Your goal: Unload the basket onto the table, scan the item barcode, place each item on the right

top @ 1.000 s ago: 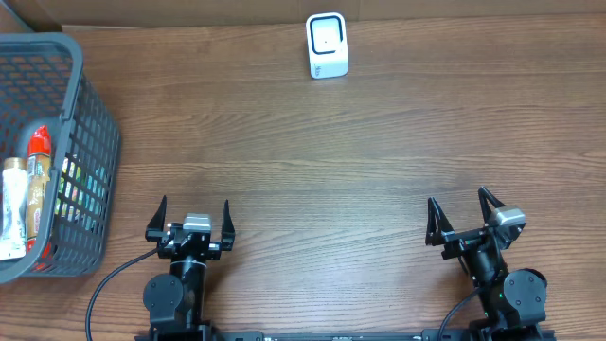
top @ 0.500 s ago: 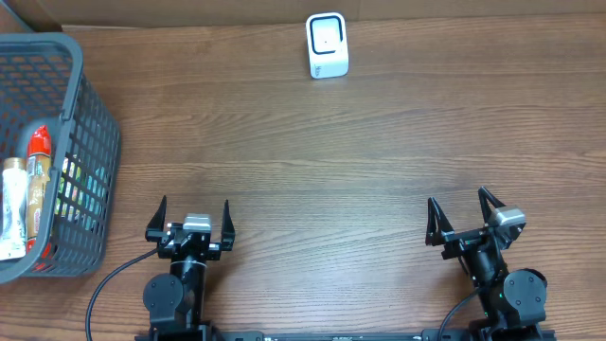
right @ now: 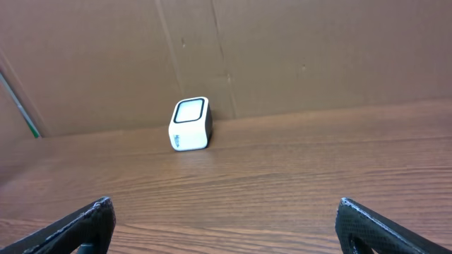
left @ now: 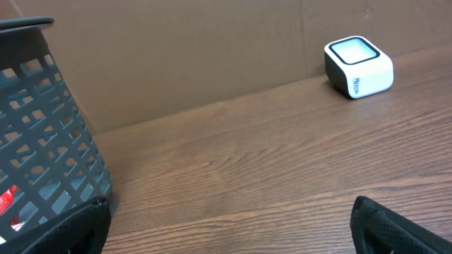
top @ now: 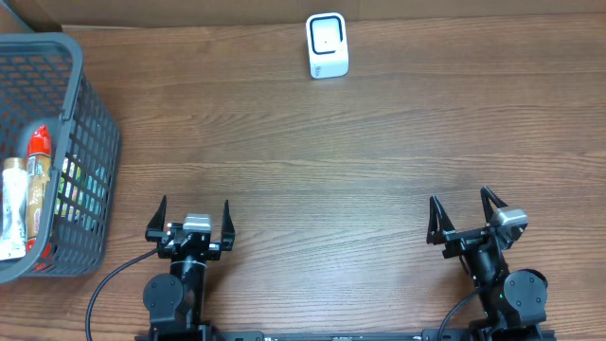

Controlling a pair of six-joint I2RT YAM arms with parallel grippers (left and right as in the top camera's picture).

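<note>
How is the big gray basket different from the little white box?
The basket is dark gray with see-through mesh walls; the box is white and solid. The basket is much bigger than the box. The basket has bottles inside; the box holds nothing. Both sit on the wooden table.

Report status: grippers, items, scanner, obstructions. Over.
Left gripper open, empty; right gripper open, empty. Items in basket, far left, none picked yet. Scanner at far edge, nothing in the way.
</note>
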